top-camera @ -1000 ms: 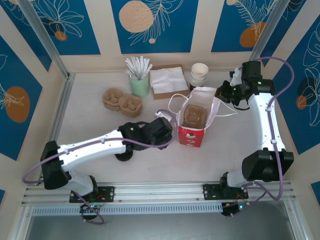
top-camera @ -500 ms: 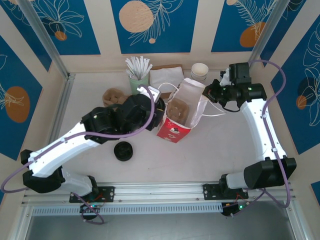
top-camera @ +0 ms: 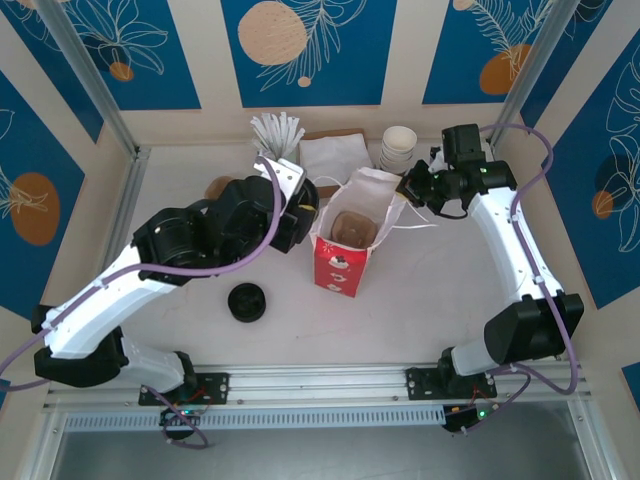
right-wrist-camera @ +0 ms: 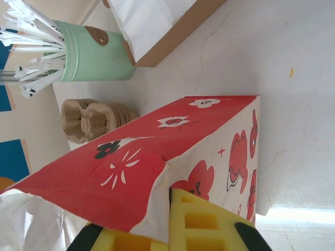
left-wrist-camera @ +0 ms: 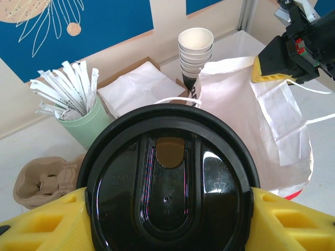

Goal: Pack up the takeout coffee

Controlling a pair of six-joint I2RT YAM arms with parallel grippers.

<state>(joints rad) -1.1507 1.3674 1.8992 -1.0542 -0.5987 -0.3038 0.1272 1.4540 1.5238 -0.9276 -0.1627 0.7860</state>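
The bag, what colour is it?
The paper bag is red with white flowers, white top; right wrist view.

Bright, even light from overhead; the table (top-camera: 450, 290) carries only soft, faint shadows. Small glints sit on the lid of the takeout coffee (left-wrist-camera: 167, 198). Right wrist view: bag (right-wrist-camera: 209, 136) sharp, right gripper (right-wrist-camera: 168, 225) blurred at the lens, washed-out patch lower right.

No words or numbers can be read. The takeout coffee (left-wrist-camera: 167, 198) carries faint embossed marks left and right on its black lid, too small to make out. The paper-wrapped straws (left-wrist-camera: 67, 91) in the far-left green cup (left-wrist-camera: 86, 124) bear tiny dark print, also illegible. The red-and-white bag (right-wrist-camera: 209, 141) shows flower drawings.
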